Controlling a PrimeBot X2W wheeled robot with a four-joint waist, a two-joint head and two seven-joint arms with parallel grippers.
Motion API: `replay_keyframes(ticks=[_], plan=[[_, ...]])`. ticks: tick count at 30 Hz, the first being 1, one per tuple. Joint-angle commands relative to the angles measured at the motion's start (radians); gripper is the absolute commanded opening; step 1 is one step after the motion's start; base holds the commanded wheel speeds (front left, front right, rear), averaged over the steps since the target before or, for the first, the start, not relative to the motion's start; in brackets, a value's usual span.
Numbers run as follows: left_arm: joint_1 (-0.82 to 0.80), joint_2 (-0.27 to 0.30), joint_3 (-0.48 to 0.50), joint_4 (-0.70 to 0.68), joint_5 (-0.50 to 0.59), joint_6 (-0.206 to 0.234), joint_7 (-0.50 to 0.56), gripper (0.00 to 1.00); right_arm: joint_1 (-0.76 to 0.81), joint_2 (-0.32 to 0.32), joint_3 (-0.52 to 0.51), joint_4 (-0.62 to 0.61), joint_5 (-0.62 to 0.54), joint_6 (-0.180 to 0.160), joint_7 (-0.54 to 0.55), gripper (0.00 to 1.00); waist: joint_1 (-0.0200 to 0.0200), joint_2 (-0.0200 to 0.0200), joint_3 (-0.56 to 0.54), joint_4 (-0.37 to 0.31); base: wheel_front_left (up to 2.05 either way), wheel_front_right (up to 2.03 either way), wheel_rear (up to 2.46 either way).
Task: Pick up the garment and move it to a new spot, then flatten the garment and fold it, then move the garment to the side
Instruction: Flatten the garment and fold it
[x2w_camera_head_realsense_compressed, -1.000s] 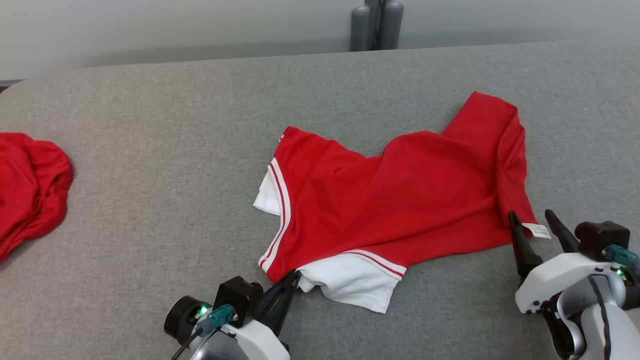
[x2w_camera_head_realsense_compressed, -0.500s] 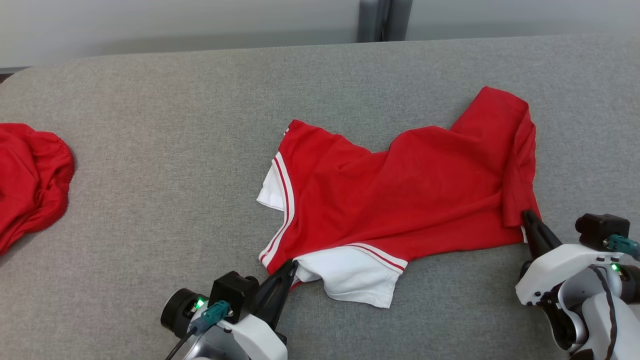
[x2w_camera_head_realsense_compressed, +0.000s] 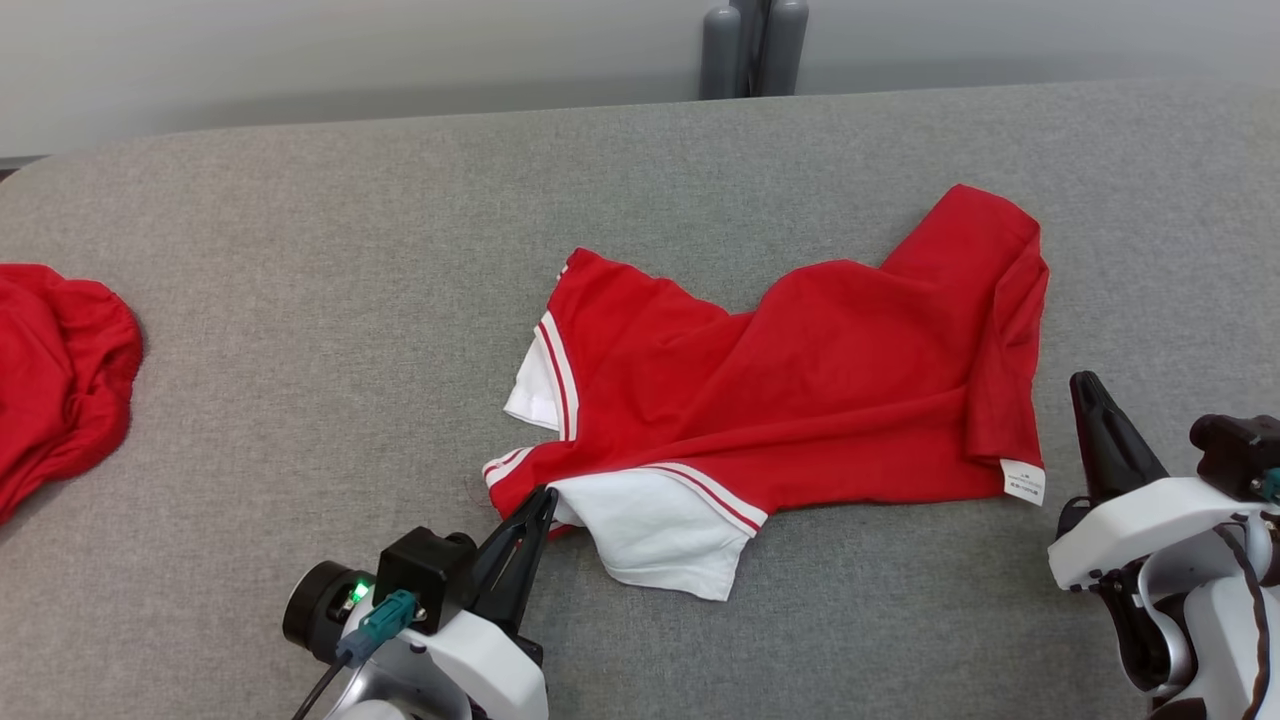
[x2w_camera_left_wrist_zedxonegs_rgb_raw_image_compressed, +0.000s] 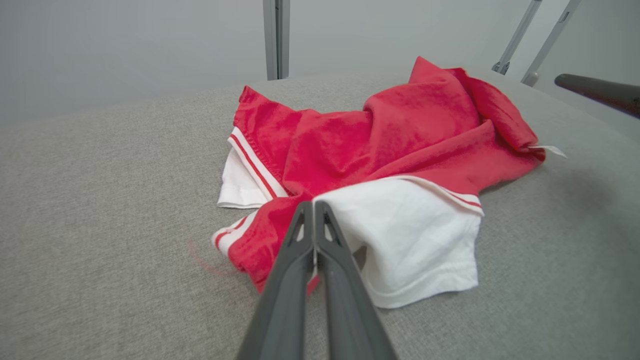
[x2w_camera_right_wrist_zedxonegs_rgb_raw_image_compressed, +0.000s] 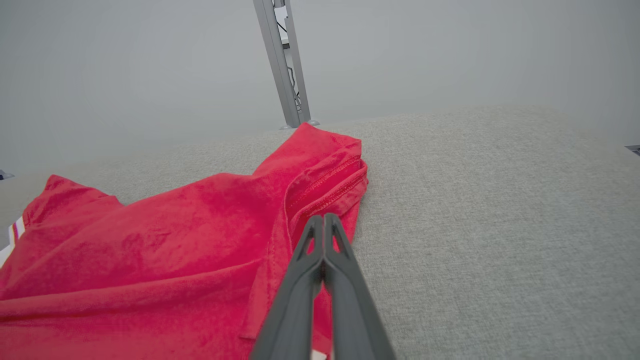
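Red garment (x2w_camera_head_realsense_compressed: 800, 400), white-sleeved, lying rumpled at mid-worktop (x2w_camera_head_realsense_compressed: 300, 420). My left hand (x2w_camera_head_realsense_compressed: 543, 495) is pinched shut on its near red hem. My right hand (x2w_camera_head_realsense_compressed: 1083, 385) is closed on nothing, just beside the labelled edge. Risk: a one-sided pull may drag and bunch the cloth, or the thin pinch may slip. A second red cloth (x2w_camera_head_realsense_compressed: 60, 370) lies well apart at left.

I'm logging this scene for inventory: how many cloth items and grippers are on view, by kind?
red-and-white garment: 1
plain red cloth, bunched: 1
grippers: 2 (left gripper, right gripper)
Total: 4
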Motion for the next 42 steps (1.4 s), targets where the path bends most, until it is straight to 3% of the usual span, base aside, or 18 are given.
replay_keyframes(ticks=[1,7,8,9,20,31,42], plan=[[0.004,0.005,0.002,-0.003,-0.004,0.008,0.001,0.0,0.008,0.0,-0.006,-0.012,-0.009,0.0,0.0,0.0,0.0,0.0,-0.002,-0.001,0.0,0.0,0.0],[0.009,0.005,-0.007,-0.002,-0.009,0.007,0.005,0.0,0.032,0.009,-0.012,-0.067,-0.025,0.0,-0.004,0.0,0.0,0.0,-0.008,-0.001,0.0,0.0,0.0],[0.01,0.004,-0.008,-0.002,-0.01,0.007,0.005,0.0,0.036,0.012,-0.014,-0.075,-0.028,0.0,-0.008,0.4,0.0,0.0,-0.009,0.0,0.0,0.0,0.0],[0.01,0.003,-0.01,-0.002,-0.01,0.007,0.005,0.0,0.04,0.014,-0.017,-0.086,-0.037,0.0,-0.013,1.0,0.0,0.0,-0.011,0.0,0.0,0.0,0.0],[0.046,-0.002,-0.033,0.01,-0.024,0.01,0.006,0.0,0.146,0.065,-0.048,-0.241,-0.141,0.0,-0.091,1.0,0.0,0.0,-0.063,0.001,0.0,0.0,0.0],[0.105,0.008,-0.048,0.009,-0.044,0.02,0.021,0.0,0.303,0.1,-0.069,-0.31,-0.148,0.0,-0.041,1.0,0.0,0.0,-0.138,-0.01,0.0,0.0,0.0],[0.128,0.022,-0.062,-0.011,-0.051,0.026,0.038,0.0,0.339,0.107,-0.069,-0.338,-0.146,0.0,-0.015,1.0,0.0,0.0,-0.15,-0.015,0.0,0.0,0.0]])
